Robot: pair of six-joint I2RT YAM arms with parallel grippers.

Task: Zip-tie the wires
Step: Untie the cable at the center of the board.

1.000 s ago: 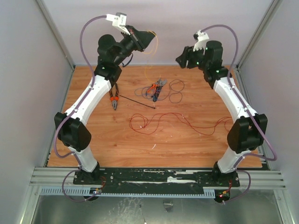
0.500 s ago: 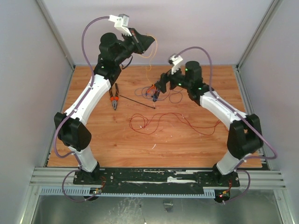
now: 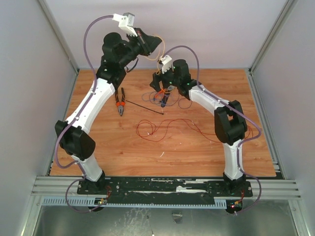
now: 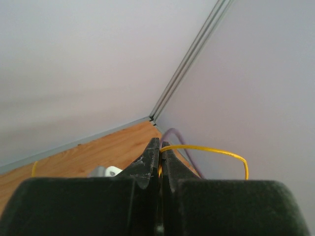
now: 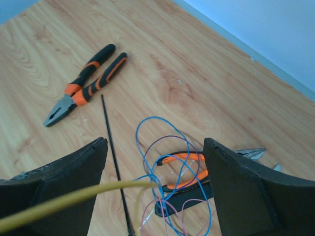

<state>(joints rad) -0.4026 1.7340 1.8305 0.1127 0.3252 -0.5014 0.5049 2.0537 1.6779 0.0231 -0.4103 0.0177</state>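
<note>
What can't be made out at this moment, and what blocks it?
Right wrist view: near end of the zip tie, lost at the bottom edge; second orange-handled tool, partly behind a finger of the right gripper.
Top view: part of the wires, covered by that gripper.
Left wrist view: where the yellow wire leads, hidden behind the shut left gripper.
</note>
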